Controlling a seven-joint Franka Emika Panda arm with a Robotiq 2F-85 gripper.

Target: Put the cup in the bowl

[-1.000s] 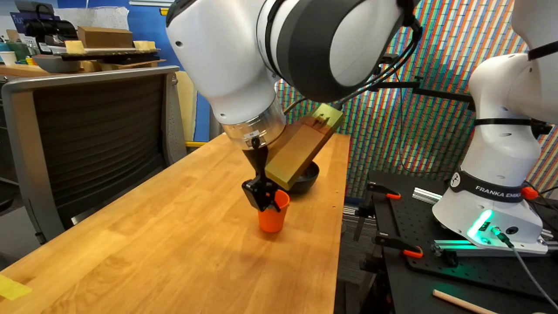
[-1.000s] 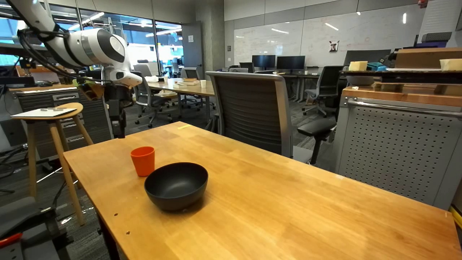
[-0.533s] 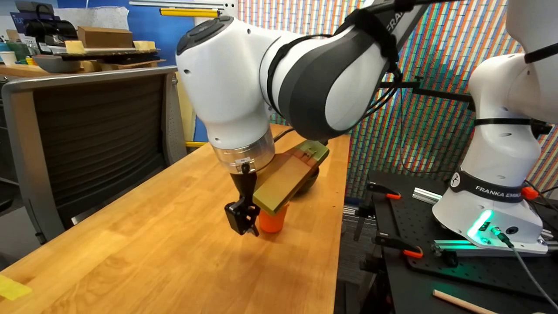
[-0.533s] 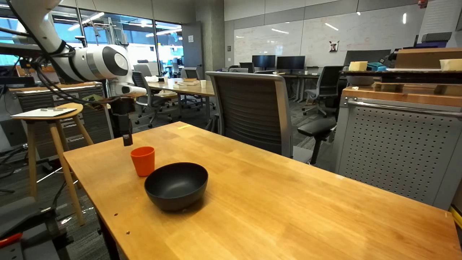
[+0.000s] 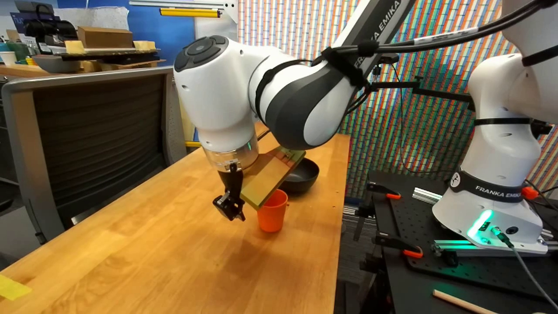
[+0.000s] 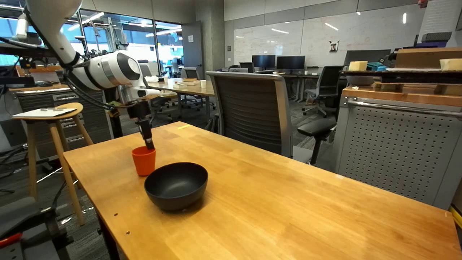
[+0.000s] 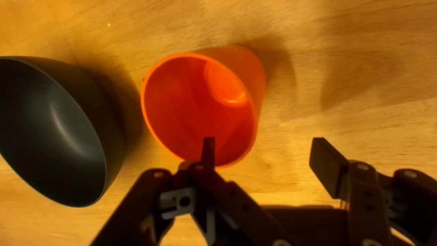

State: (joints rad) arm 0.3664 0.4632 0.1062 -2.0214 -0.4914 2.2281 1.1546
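Observation:
The orange-red cup (image 5: 271, 219) stands upright on the table, close beside the black bowl (image 5: 307, 175). The cup (image 6: 144, 163) and the bowl (image 6: 176, 203) also show in an exterior view, both empty. My gripper (image 7: 263, 138) is open with nothing between its fingers. In the wrist view, its left finger overlaps the near rim of the cup (image 7: 191, 99). Its right finger is over bare wood to the right. The bowl (image 7: 41, 119) is at the left edge there. In an exterior view the fingertips (image 6: 149, 147) are at the cup's rim. I cannot tell whether they touch it.
The wooden table (image 6: 288, 202) has a long edge near the robot base (image 5: 492, 209). An office chair (image 6: 252, 112) stands against the opposite side. A strip of yellow tape (image 5: 13, 287) is at one end of the table.
The arm has swung and lowered; my gripper moved left in one exterior picture and right and down in the other, to the cup's rim. The cup appears shifted very slightly. The bowl is unmoved.

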